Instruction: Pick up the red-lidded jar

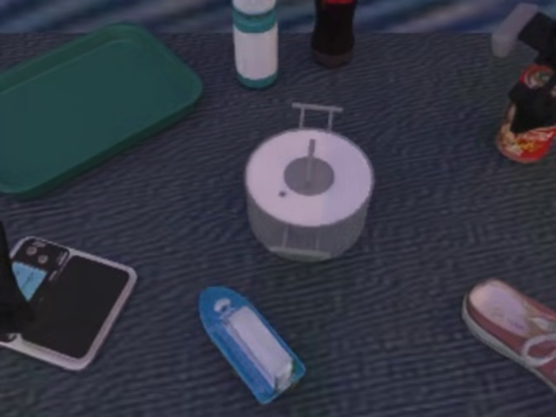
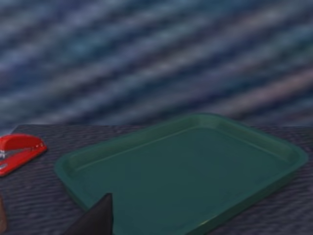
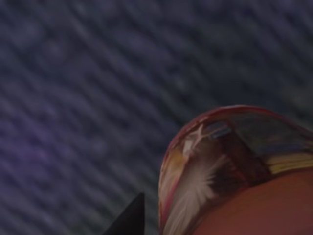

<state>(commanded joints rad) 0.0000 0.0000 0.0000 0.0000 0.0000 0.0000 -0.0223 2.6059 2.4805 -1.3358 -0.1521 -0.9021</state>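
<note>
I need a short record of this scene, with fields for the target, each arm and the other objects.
target: red-lidded jar, at the table's right edge, upright
right tool: at the jar, over its lid; grip not clear
left tool: parked at the left edge, by the digital scale
centre: white round container
far side: green tray, white bottle, dark bottle
near side: blue boat toy, shoe

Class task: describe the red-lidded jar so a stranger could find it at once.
Look to the table's far right edge, where the right gripper is on it. The red-lidded jar is squat with a red-and-yellow label, unlike the tall dark bottle and white teal-banded bottle.
</note>
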